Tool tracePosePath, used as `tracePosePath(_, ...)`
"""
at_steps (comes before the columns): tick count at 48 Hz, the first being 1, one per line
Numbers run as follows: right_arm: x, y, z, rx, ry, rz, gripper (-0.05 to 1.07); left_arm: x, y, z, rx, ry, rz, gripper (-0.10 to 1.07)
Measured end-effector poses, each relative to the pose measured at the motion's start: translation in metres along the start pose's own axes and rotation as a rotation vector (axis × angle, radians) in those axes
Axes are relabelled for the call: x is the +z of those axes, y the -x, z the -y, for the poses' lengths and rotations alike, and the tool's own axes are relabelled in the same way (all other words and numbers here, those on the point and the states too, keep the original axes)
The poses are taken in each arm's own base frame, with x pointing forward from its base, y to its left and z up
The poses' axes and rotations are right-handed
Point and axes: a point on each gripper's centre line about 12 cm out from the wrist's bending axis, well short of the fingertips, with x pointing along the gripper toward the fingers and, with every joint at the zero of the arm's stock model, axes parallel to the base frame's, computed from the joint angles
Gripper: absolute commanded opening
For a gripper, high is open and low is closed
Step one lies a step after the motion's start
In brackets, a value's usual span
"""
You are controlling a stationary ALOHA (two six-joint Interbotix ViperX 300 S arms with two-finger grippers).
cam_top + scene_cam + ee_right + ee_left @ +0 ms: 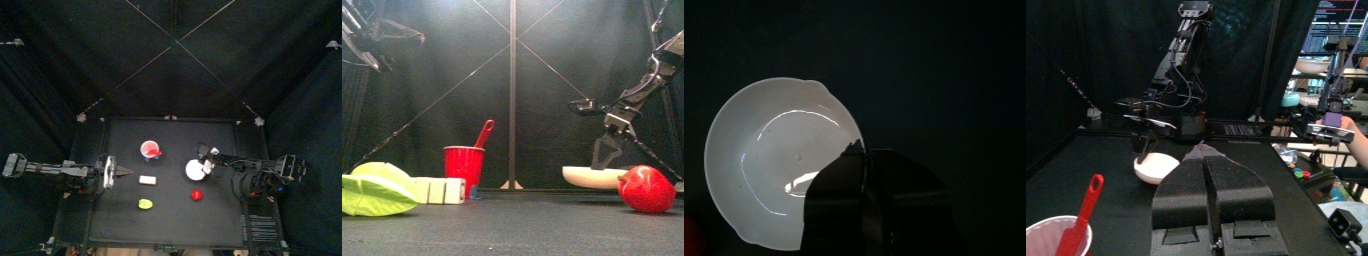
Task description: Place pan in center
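1. Right gripper [871, 190]: jaws nearly shut, holding the pan by its near rim.
2. Pan [198, 171]: white, held just above the table [174, 205], right of the middle, near the red ball [197, 195].
3. Left gripper [1209, 200]: clenched, empty, at the table's left side.

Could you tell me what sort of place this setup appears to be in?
Probably a robotics lab test cell: black curtains pen in a small black table, and the left wrist view shows a cluttered room beyond.
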Motion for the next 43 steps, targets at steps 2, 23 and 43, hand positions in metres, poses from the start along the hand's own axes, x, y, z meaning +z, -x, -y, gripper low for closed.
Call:
tracePosePath(2,0.000,0.000,0.000,0.000,-0.002,0.002,0.36,0.000,0.000,0.000,0.000,-0.002,0.000,-0.02)
tracePosePath(23,0.018,0.001,-0.023,0.053,0.052,0.069,0.36,0.000,0.000,-0.001,0.005,-0.002,0.000,-0.02)
tracePosePath(43,0.037,-0.012,-0.086,0.180,0.193,0.080,0.36,0.000,0.000,-0.001,0.006,-0.002,0.000,-0.02)
